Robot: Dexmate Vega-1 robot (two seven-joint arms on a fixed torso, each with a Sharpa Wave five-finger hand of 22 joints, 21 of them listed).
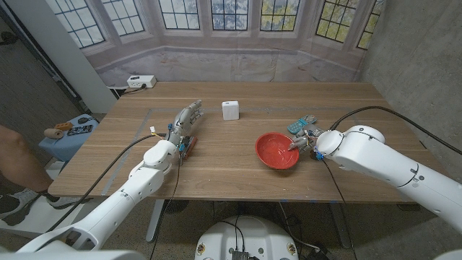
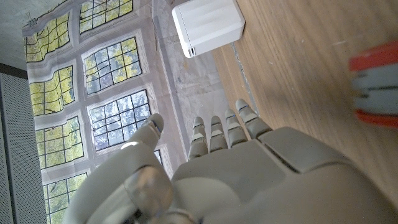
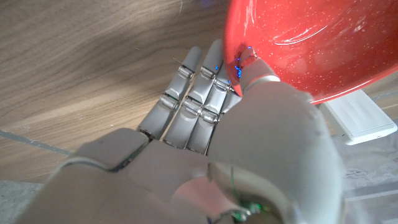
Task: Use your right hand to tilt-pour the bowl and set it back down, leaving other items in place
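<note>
The red bowl [image 1: 277, 151] sits right of the table's middle, its glossy inside facing up. My right hand [image 1: 306, 141] is at the bowl's right rim. In the right wrist view my right hand [image 3: 211, 143] pinches the rim of the red bowl [image 3: 311, 43], thumb on the inside and fingers [image 3: 186, 99] reaching beneath it; whether the bowl is off the wood I cannot tell. My left hand [image 1: 185, 123] waits left of the middle with straight, spread fingers and holds nothing. The left wrist view shows my left hand [image 2: 249, 174] the same way.
A white box [image 1: 232, 110] [image 2: 208, 25] stands beyond the middle. A teal and grey object [image 1: 300, 126] lies just behind my right hand. A small red and grey thing [image 1: 186, 148] [image 2: 376, 84] is beside my left wrist. A person's leg [image 1: 14, 155] is at the left edge.
</note>
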